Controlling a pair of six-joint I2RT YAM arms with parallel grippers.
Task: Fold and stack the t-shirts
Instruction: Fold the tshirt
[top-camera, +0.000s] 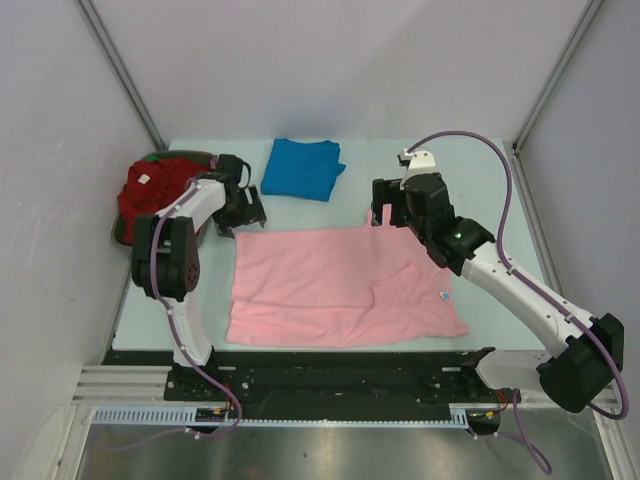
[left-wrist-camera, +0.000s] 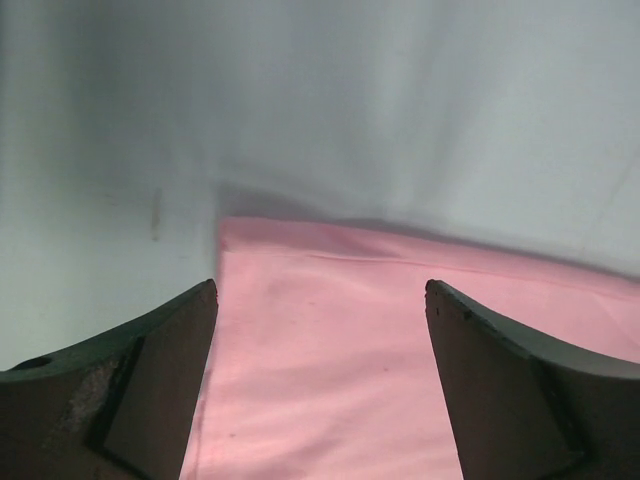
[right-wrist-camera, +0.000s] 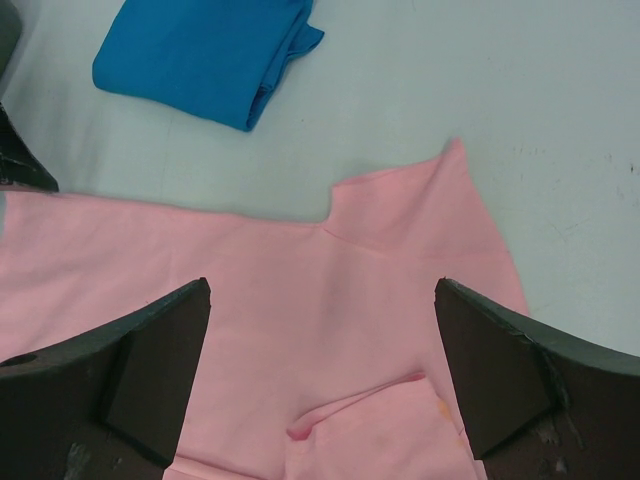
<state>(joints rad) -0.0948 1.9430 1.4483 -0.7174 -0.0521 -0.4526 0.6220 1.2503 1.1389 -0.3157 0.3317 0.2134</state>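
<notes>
**Pink shirt (top-camera: 340, 285) lies flat, both claws spread at its far edge**

Pink shirt covers the middle of the bench (top-camera: 490, 200) between the two arms, with its near hem toward their bases. On its right side, nearer than the right claw (right-wrist-camera: 322, 290), a flap of the cloth is folded back over itself. A small label (top-camera: 443, 296) sits just beside that fold.

The right claw hangs over the far right part of the cloth, jaws wide apart and holding nothing. Under it the far hem shows a notch and a pointed corner. The tip of the folded flap lies between the jaws on their near side. The claw does not touch the cloth.

The left claw (left-wrist-camera: 320, 290) is at the far left corner, likewise spread and empty. The cloth's left edge runs beneath it, close to its left finger. Bare bench lies to the claw's left and beyond it.

Farther out, between the two claws and beyond both, the blue shirt (top-camera: 302, 167) lies folded, apart from the pink hem. Left of the left claw, the red shirt (top-camera: 150, 190) sits crumpled at the far left of the bench. Something dark lies under it, and the left arm passes just beside it.
</notes>
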